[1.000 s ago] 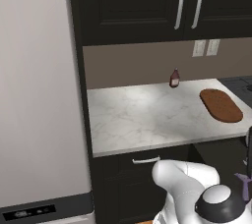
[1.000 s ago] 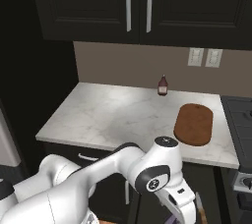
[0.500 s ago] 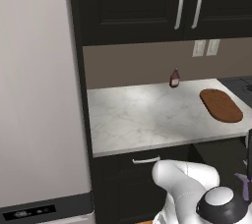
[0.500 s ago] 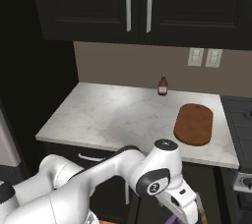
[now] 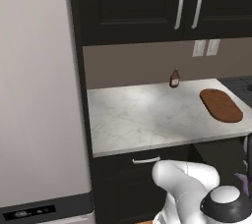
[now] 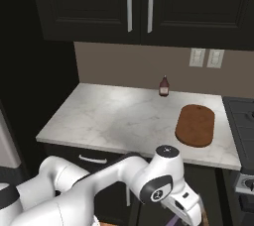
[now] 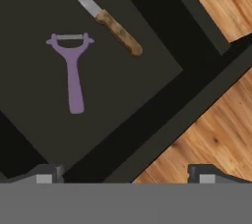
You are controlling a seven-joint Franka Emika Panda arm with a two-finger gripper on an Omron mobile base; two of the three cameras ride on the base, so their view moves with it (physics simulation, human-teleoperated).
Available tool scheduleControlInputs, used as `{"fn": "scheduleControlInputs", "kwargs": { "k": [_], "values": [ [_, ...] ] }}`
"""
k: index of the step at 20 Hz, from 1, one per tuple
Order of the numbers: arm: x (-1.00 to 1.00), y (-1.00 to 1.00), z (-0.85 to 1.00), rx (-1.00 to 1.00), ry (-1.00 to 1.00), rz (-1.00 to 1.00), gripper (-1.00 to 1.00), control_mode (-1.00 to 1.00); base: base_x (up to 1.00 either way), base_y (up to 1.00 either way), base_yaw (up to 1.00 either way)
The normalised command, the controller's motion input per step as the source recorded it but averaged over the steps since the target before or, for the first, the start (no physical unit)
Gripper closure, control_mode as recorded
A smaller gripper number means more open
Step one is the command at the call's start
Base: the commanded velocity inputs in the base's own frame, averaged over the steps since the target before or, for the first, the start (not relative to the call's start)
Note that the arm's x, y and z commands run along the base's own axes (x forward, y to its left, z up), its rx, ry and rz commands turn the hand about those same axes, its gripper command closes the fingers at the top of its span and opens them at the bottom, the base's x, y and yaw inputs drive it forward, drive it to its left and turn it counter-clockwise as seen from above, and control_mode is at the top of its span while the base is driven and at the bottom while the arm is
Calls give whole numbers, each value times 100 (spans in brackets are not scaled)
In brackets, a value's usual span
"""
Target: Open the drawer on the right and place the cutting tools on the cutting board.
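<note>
Hand view: looks straight down into the open drawer [image 7: 123, 100], its dark floor running at a slant across the frame, wooden floor [image 7: 216, 134] showing past its front edge.
Cutting tools: a purple peeler [image 7: 72, 68] lies flat on the drawer floor, blade end toward the top of the frame; just beside it, apart from it, a knife [image 7: 106, 19] with a silver blade and a brown wooden handle lies diagonally.
Gripper: its two finger tips [image 7: 47, 173] stand far apart at the bottom edge of the hand view, holding nothing, above the drawer's front edge and clear of both tools.
Base views: the white arm [image 6: 124, 180] bends low in front of the black lower cabinets, under the table's edge; the drawer's contents are partly hidden here.
Table: a white marble top [image 5: 147, 115] carries the reddish-brown cutting board [image 6: 195, 125] near its right end, bare on top.
Bottle: a small dark red bottle [image 6: 163, 86] stands upright at the back wall, well apart from the board.
Left base view: a tall pale fridge [image 5: 39, 95] beside the table, and a short silver drawer handle [image 5: 146, 159] below its edge.
</note>
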Motion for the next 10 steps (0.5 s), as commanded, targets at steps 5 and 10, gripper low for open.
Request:
{"fn": "scheduleControlInputs", "kwargs": {
  "k": [5, 10],
  "values": [
    [27, -11, -13, 0, 0, 4, -100, -100, 0, 0, 0],
    [15, -1, -22, 2, 0, 3, -100, -100, 0, 0, 0]
  ]
}}
